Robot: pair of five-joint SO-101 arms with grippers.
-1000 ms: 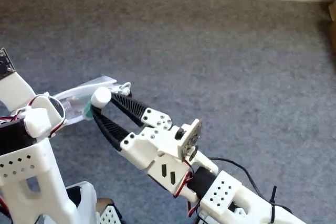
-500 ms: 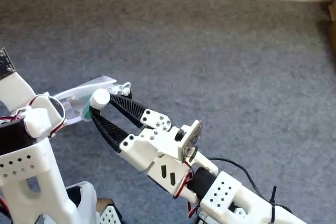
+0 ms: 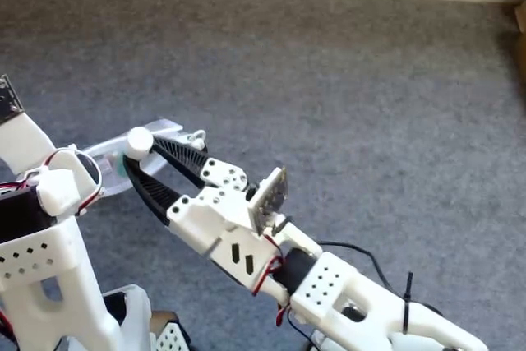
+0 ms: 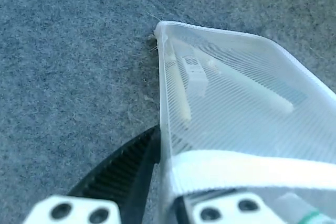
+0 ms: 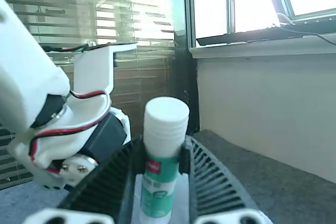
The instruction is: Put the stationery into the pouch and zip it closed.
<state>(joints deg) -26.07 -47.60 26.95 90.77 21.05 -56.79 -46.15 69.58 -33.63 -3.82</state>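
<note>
Carpet, grey and short-piled (image 3: 370, 80), covers the table under both arms. The white left arm (image 3: 41, 228) stands at the near side, and its left gripper (image 4: 159, 150) is clamped on one edge of the translucent, ribbed plastic pouch (image 4: 236, 108), holding it up off the carpet. The white right arm (image 3: 246, 240) slants in toward it, the right gripper (image 5: 161, 156) pinching a white-capped glue stick with a green label (image 5: 164, 129) between its black ribbed fingers. The stick's long axis runs crosswise to those fingers, cap uppermost in the high view, with its lower end pointing down at the pouch (image 3: 105, 160), touching it or just beside it. I cannot tell whether the base is already inside the opening. A long pale pen-like piece (image 4: 176, 90) already lies in the pouch. By my judgement the right arm must drive the stick lengthwise, base first, into the held mouth before the small white zip pull (image 3: 196, 134) can be drawn.
</note>
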